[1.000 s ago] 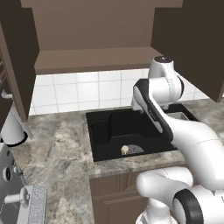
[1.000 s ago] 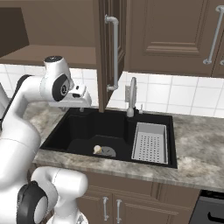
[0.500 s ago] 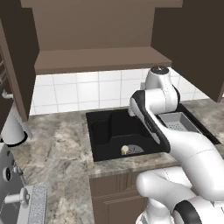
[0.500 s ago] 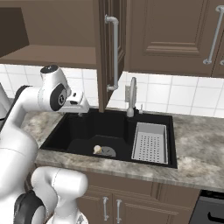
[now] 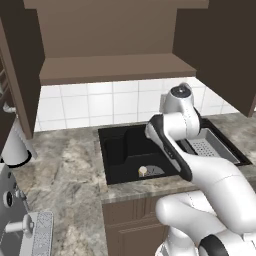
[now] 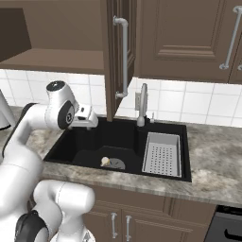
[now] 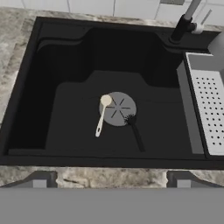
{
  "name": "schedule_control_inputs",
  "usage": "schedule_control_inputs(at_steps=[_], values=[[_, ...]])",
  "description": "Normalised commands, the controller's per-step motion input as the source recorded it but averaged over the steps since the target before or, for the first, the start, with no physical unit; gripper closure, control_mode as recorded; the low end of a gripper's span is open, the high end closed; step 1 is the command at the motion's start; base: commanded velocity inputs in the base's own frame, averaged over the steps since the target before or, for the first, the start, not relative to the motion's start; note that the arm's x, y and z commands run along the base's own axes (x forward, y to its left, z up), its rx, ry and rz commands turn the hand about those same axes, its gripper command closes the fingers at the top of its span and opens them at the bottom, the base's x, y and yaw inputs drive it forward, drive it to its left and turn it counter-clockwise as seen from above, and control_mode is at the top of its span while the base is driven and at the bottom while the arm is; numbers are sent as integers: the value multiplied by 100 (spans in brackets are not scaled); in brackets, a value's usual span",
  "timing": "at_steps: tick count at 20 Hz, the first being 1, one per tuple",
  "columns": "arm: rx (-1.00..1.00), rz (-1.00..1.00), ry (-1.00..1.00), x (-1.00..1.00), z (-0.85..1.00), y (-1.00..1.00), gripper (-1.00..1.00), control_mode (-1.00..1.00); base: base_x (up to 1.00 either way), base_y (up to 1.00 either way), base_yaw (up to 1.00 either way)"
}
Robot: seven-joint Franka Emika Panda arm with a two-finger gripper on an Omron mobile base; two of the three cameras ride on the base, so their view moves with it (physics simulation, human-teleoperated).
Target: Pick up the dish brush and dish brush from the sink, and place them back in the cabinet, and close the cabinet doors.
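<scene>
The black sink (image 7: 65, 57) lies right below my gripper (image 7: 111, 183), which hangs above its front edge, open, with nothing between the fingertips (image 7: 39, 181). On the basin floor a whitish-handled dish brush (image 7: 101, 117) lies with its head at the round grey drain (image 7: 118, 109). A black-handled dish brush (image 7: 136, 135) lies just right of it, angled away. The whitish brush (image 6: 105, 161) also shows in the base views (image 5: 143, 171). Above the sink, the cabinet (image 5: 115, 67) stands open, its doors (image 6: 118, 52) swung out. My hand (image 6: 87, 120) hovers over the sink's left side.
A grey perforated tray (image 6: 162, 153) fills the sink's right part (image 7: 210, 105). The curved faucet (image 6: 142, 104) rises behind the basin. A white appliance (image 5: 17, 145) stands on the left counter, with a coffee machine nearer. Closed wall cabinets (image 6: 189, 38) sit to the right.
The arm has come down a little over the sink. The jaws have stayed open and both brushes lie where they were.
</scene>
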Motion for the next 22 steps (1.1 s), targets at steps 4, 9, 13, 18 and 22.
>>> schedule_control_inputs(at_steps=[4, 9, 13, 18, 22], values=[[0, 0, 0, 32, -19, 0, -100, -100, 0, 0, 0], [0, 0, 4, 36, -20, 0, -100, -100, 0, 0, 0], [0, 0, 4, 31, -21, 0, -100, -100, 0, 0, 0], [1, 0, 1, 20, -25, 0, -100, -100, 0, 0, 0], [2, 0, 7, 20, -23, 0, -100, -100, 0, 0, 0]])
